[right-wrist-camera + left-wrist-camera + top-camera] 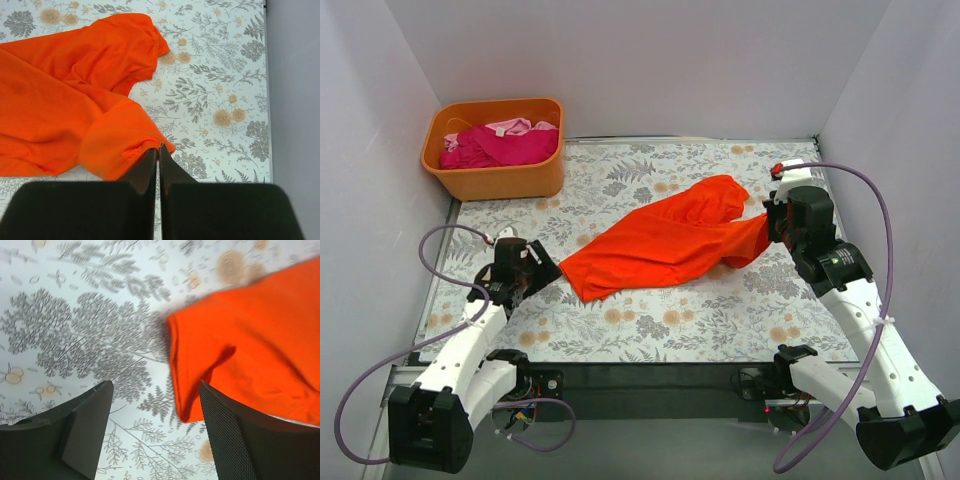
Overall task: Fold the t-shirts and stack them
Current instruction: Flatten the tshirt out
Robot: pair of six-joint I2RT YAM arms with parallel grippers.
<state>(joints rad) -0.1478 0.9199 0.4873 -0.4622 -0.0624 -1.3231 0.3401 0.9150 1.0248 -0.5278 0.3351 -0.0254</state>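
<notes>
your orange-red t-shirt (665, 245) is lying rumpled across the middle of the floral worktop (670, 325), running slantwise from a low corner near your left arm up to a bunched sleeve end at the far right. your right fingers (772, 222) are clenching on the shirt's right edge. in the right wrist view they (148, 170) are pressing flat together with a stitched hem of the orange-red t-shirt (75, 95) pinched at their tips, and the cloth is fanning out to the left of that pinch while a sleeve is resting on the worktop further out. your left fingers (542, 268) are sitting low over the worktop just beside the shirt's near-left corner, and they are standing released. in the left wrist view the two fingers (92, 415) are spreading apart with the printed worktop and the shirt's corner between them, and that corner (250, 340) is lying just beside the right-hand finger. whether that finger is touching the cloth, you cannot tell. in the far left corner the orange tub (495, 180) is standing against the walls, well apart from the spread shirt. it is holding a crumpled magenta pink t-shirt (495, 145) with a pale pink t-shirt (510, 126) showing behind it.
</notes>
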